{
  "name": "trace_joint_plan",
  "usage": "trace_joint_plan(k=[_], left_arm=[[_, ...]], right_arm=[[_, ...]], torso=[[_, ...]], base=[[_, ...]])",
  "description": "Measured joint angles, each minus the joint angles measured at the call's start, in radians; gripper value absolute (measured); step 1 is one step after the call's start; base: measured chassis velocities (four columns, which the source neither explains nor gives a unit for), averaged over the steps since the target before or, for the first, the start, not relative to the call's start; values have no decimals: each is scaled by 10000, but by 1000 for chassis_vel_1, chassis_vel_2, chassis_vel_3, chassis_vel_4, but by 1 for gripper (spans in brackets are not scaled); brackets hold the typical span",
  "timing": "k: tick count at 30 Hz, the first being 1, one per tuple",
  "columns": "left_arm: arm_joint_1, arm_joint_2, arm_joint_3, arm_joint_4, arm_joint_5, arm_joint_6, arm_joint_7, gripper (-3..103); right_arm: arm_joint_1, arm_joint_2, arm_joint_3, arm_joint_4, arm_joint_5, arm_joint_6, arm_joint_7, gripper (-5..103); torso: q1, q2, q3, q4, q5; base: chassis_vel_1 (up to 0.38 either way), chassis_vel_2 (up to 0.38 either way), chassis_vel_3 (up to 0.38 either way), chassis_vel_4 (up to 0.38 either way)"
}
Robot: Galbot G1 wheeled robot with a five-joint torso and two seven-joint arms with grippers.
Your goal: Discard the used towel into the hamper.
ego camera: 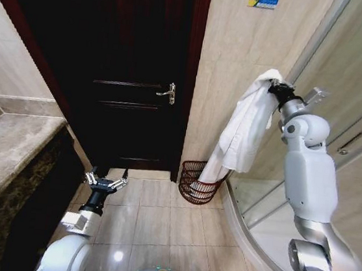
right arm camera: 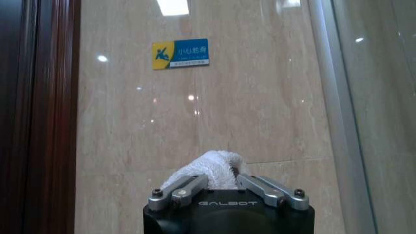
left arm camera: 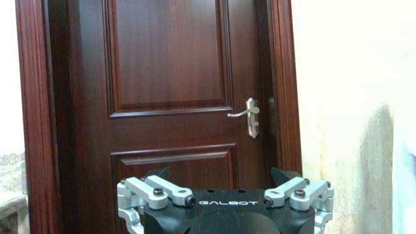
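Head view, largest first: dark wooden door (ego camera: 120, 70) across upper centre, beige tiled wall (ego camera: 241, 64) to its right, curved glass shower screen (ego camera: 355, 96) along the right edge, stone counter (ego camera: 3, 148) at lower left, pale tiled floor (ego camera: 158, 224) below.

White towel (ego camera: 244, 126) right of centre, dangling full length from the right gripper (ego camera: 276, 89), which is clamped on its top corner up near the screen's frame; same bunch of cloth pinched between closed fingers in the right wrist view (right arm camera: 211, 168). Lower tail already dipping inside the hamper (ego camera: 198, 182), standing on the floor in the corner just right of the door.

Soft, light, limp cloth, judging by the drape: no stiffness, likely to fold and fall straight down once freed. Risk of a fold catching on the wire rim or spilling over the side. Present grip at the top end looks sound.

Tight corner: wall behind, glass close on the right, door frame on the left. Open floor toward the bottom of the frame.

Left gripper (ego camera: 105, 182) low at lower left, spread wide, holding nothing, facing the door.
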Motion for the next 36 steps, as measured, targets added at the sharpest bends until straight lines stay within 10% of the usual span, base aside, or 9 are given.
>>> trace_joint_plan(k=[36], left_arm=[[10, 6, 101, -36, 55, -55, 20, 100]], right_arm=[[430, 640, -82, -1077, -203, 475, -303, 3]], torso=[[-373, -817, -443, 0, 1]], base=[[0, 0, 0, 0]])
